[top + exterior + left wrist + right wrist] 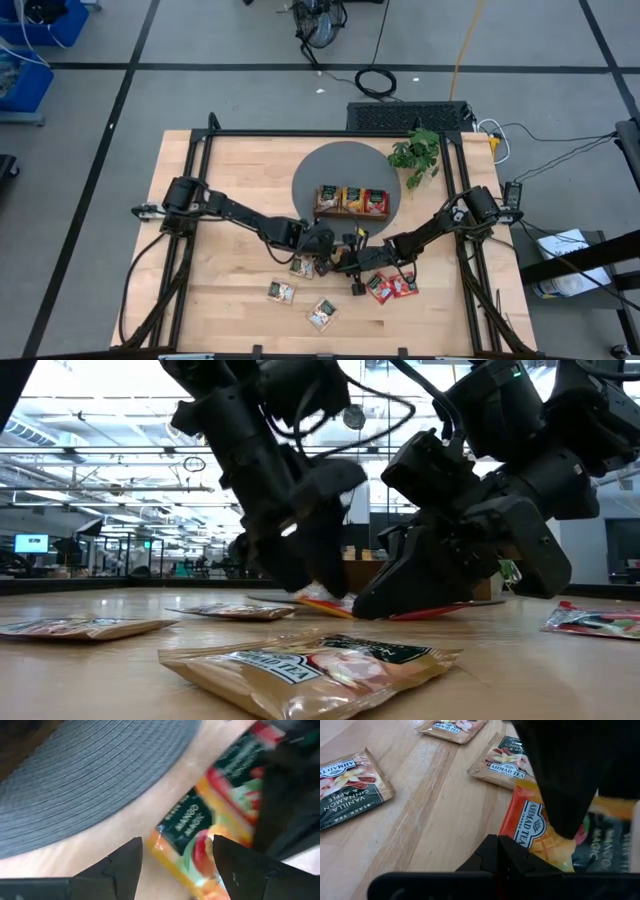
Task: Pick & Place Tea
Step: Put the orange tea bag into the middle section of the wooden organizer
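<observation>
- The counter (230,180) carries a round grey mat (340,165) with a wooden tray (352,212) on it, already holding packets in its compartments; a leafy plant (418,152) stands just beside the mat.
- Both arms meet near the mat's front edge. The left pincer (175,852) has its fingers apart, straddling an orange mango tea packet (192,832) that lies flat on the wood just beside the mat.
- The right pincer (497,855) looks together at its tips and rests at the same packet's (535,832) edge (whether it pins the packet or only touches it, I cannot tell).
- Judged step: picking up this one packet, with the grasp not yet made. Next, the left fingers would need to settle around the packet, close, and carry it to the tray.
- Other tea lies loose nearby: vanilla-and-cinnamon packets (350,785) and red packets (390,287) toward the counter's front.
</observation>
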Tool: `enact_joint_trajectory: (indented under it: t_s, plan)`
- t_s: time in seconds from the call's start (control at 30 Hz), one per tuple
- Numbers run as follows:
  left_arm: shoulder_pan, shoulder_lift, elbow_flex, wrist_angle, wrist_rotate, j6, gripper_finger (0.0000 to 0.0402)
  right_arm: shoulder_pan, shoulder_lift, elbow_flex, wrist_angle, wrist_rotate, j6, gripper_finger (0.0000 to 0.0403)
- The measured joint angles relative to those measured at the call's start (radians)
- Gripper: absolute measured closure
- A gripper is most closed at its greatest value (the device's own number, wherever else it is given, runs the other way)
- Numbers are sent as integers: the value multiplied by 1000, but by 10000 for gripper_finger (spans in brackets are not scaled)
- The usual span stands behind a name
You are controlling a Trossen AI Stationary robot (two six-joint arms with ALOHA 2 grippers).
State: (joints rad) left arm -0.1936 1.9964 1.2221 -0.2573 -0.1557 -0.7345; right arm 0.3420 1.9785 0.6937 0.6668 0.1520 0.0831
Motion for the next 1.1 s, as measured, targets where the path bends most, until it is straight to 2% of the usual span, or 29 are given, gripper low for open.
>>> enact_joint_trajectory:
  t_s: [0.1, 0.2, 0.47, 0.53, 0.73, 0.97, 1.1]
  plan:
    - [1, 12, 0, 23, -5, 15, 171, 0, 0, 0, -1, 0, 1, 403]
    - [1, 13, 0, 53, 1, 56, 207, 0, 0, 0, -2, 0, 1, 403]
    - [4, 13, 0, 83, 27, 110, 364, 0, 0, 0, -8, 0, 0, 403]
    - [2, 13, 0, 79, 29, 121, 391, 0, 0, 0, -8, 0, 0, 403]
    - [2, 13, 11, 86, 29, 132, 396, 11, -6, -1, 38, 1, -24, 401]
    - [-30, -52, 12, 81, -10, 188, 398, 85, -101, -6, 4, -19, -42, 369]
    - [-90, -98, 11, 79, -96, 227, 398, 142, -187, -5, -7, 89, -69, 351]
